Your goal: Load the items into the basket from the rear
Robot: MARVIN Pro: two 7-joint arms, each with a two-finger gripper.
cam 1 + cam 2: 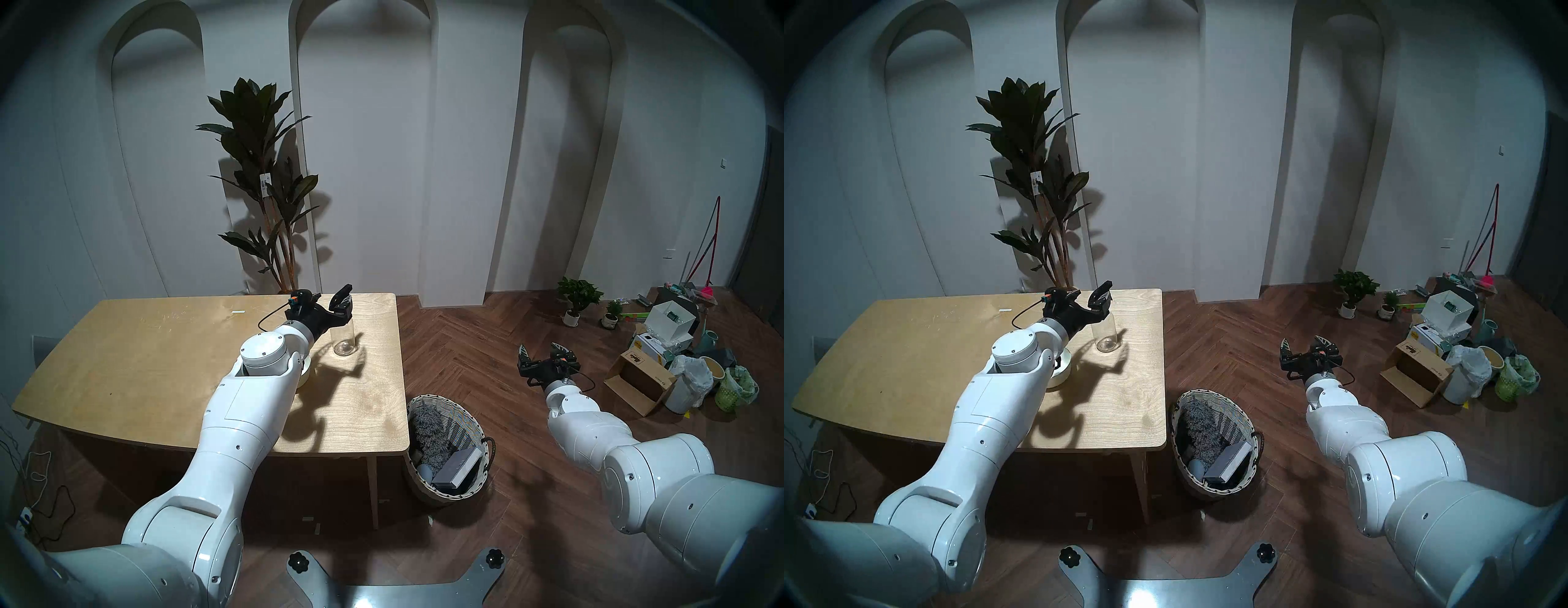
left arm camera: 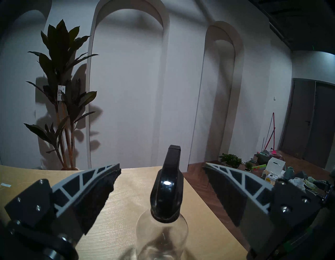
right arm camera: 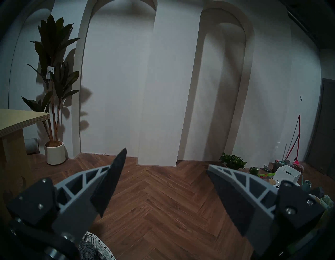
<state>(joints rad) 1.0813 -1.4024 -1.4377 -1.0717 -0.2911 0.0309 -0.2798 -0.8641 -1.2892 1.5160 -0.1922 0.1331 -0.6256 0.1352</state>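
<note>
1. the left end effector is hovering level over the far right part of the worktop, its jaws standing spread wide and grasping nothing.
2. the clear spray bottle is standing upright on the worktop; in the left wrist view its black trigger head is sitting between the two fingers, apart from both.
3. the cream-white bowl is resting on the worktop just behind the left wrist, largely hidden by the arm.
4. the wicker basket is sitting on the floor just beside the worktop's near right corner, the flat pale box leaning inside it against a grey fluffy item.
5. the right end effector is hanging over the bare wooden floor, well apart from the worktop, released and empty; the basket rim is showing at the bottom edge of its wrist view.
</note>
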